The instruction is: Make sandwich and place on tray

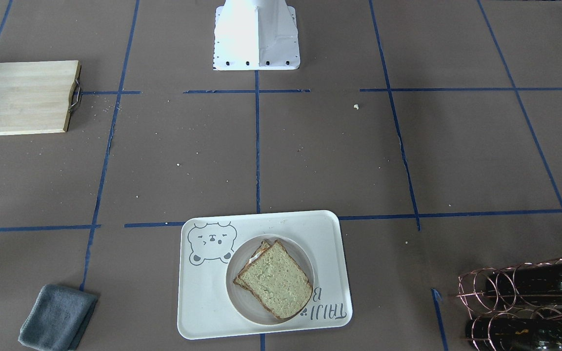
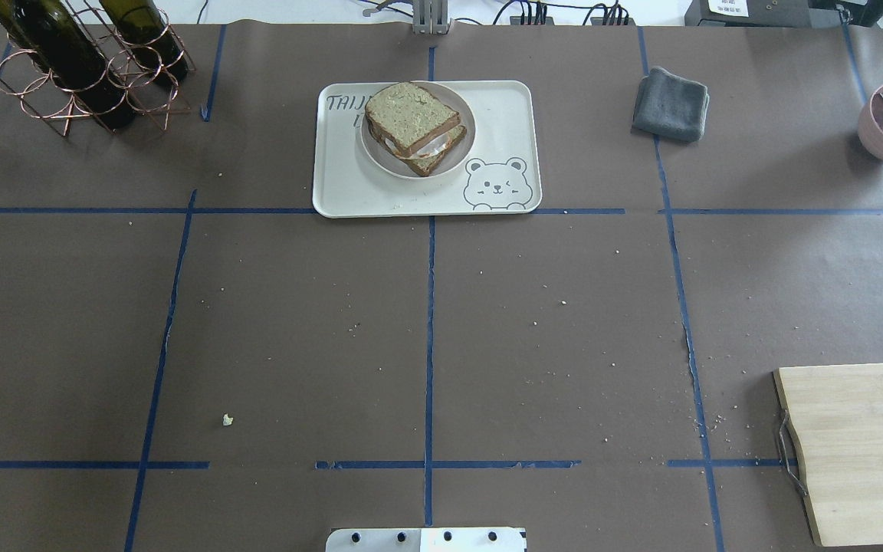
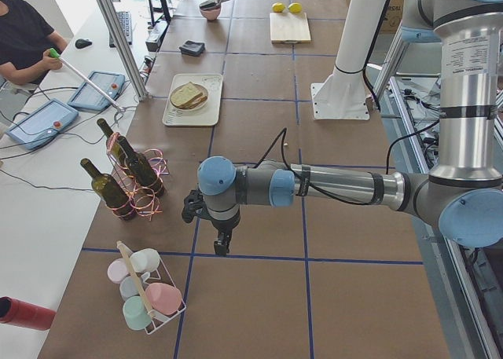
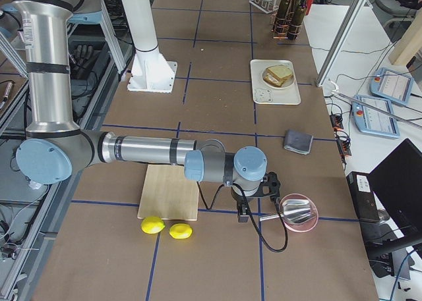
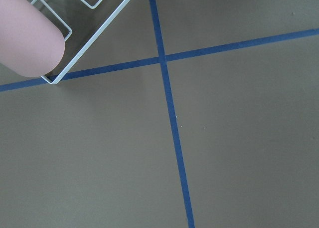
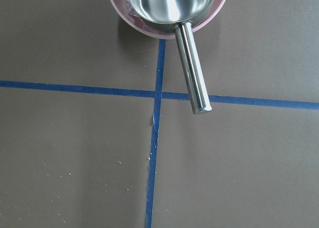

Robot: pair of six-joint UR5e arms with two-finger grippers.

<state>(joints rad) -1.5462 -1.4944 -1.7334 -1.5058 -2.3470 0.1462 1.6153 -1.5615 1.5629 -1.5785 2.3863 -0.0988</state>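
The sandwich (image 1: 273, 282) is seen assembled, 2 slices with white egg showing between them. It lies on a small round plate (image 1: 242, 306) set inside the tray (image 1: 203, 312). The task is judged done, or all but done, with nothing left unplaced. Each arm is stretched out low over the bench (image 1: 310, 161), well apart from the tray. The left pincer (image 3: 222, 245) is pointed down near a mug rack (image 3: 145, 296), the right pincer (image 4: 242, 214) beside a pink bowl (image 4: 298, 213). Whether either pincer is open or closed cannot be told.
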